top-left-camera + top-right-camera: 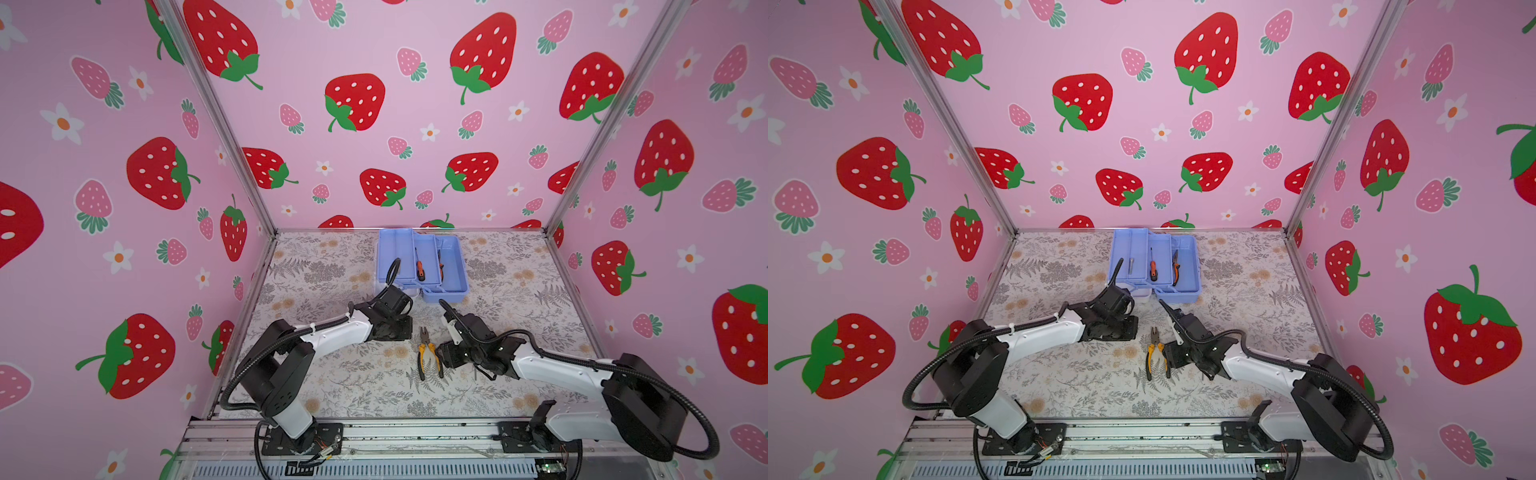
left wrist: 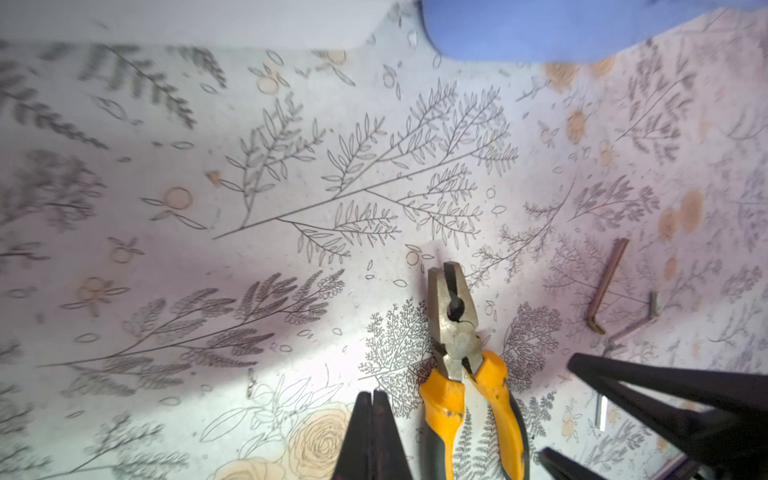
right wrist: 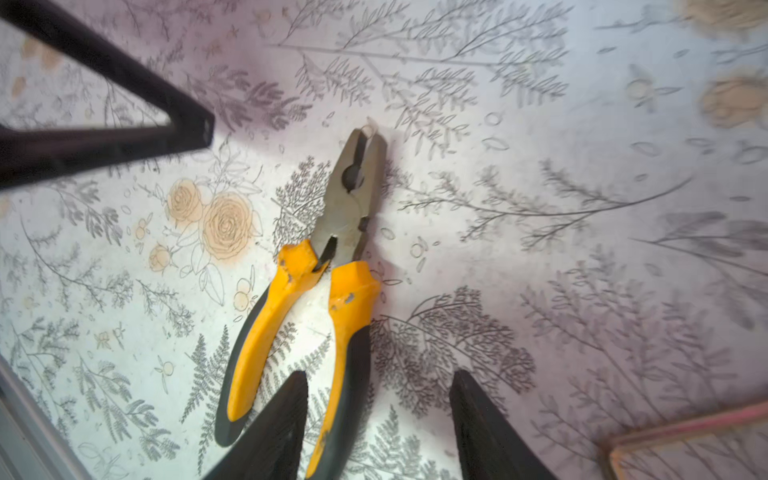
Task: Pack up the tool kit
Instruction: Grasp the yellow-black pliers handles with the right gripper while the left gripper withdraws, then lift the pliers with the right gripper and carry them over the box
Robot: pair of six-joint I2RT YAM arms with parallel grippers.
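Right wrist view, my right gripper (image 3: pixel 382 419) spread open over yellow-handled steel pliers (image 3: pixel 345 208) lying on floral-print table (image 3: pixel 540 124), my left gripper (image 2: pixel 371 432) closed empty beside them, open periwinkle-blue plastic tool kit (image 1: pixel 446 296) at table's far edge.

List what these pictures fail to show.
- Tool kit, near-left corner: both top views, behind the left arm's wrist.
- Small silver piece in its tray: a top view, too small to name.
- Pliers, handle ends: right wrist view, partly behind the right gripper, cut by the edge.
- Pinkish bar: same view, blurred, cropped.
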